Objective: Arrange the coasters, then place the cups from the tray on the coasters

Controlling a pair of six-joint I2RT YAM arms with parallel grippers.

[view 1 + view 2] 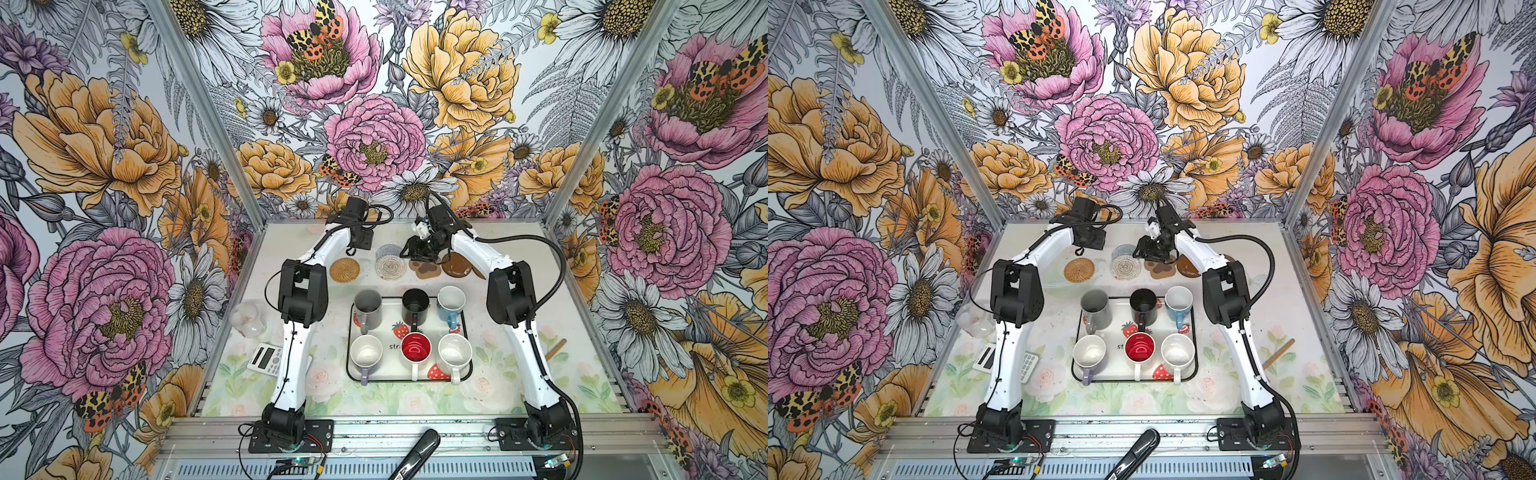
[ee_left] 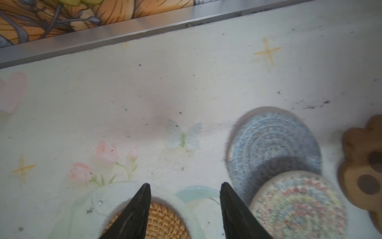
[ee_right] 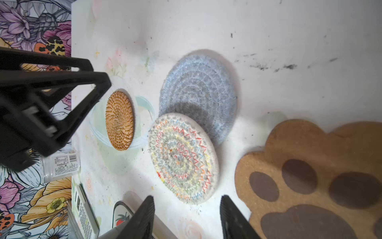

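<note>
Floral wallpaper (image 1: 374,137) of large pink and yellow blooms, framed by aluminium posts, closes in the cell on three sides. The table (image 1: 494,390) fills the lower middle of both top views. It is white with a faded flower print and has dark scuffs near the back.

The tray (image 1: 390,316) lies at the table's centre, with its long axis running left to right in the frame. Its print reads "stra"; a cup hides the rest. Six cups stand upright in it, in two rows of three. The upper row holds the grey cup (image 1: 368,305), black cup (image 1: 415,305) and light blue cup (image 1: 451,302). The lower row holds the lavender cup (image 1: 365,353), red-lined cup (image 1: 416,348) and speckled cup (image 1: 454,352). Every handle points toward the frame's lower edge.

Above the tray the coasters lie flat in a left-to-right row. First is the rattan coaster (image 1: 345,270), then the stitched pale coaster (image 1: 390,268), which overlaps the grey-blue coaster (image 1: 387,250). The paw coaster (image 1: 426,270) and a brown disc (image 1: 457,265) follow.

The left gripper (image 2: 185,184) hangs over the rattan coaster's edge with its jaws apart and nothing between them. The right gripper (image 3: 188,196) sits over the bare strip between the stitched pale coaster and the paw coaster, also parted and empty.

At the frame's left, a clear beaker (image 1: 248,319) carries a barcode label too small to read. A calculator (image 1: 266,359) lies below it.
</note>
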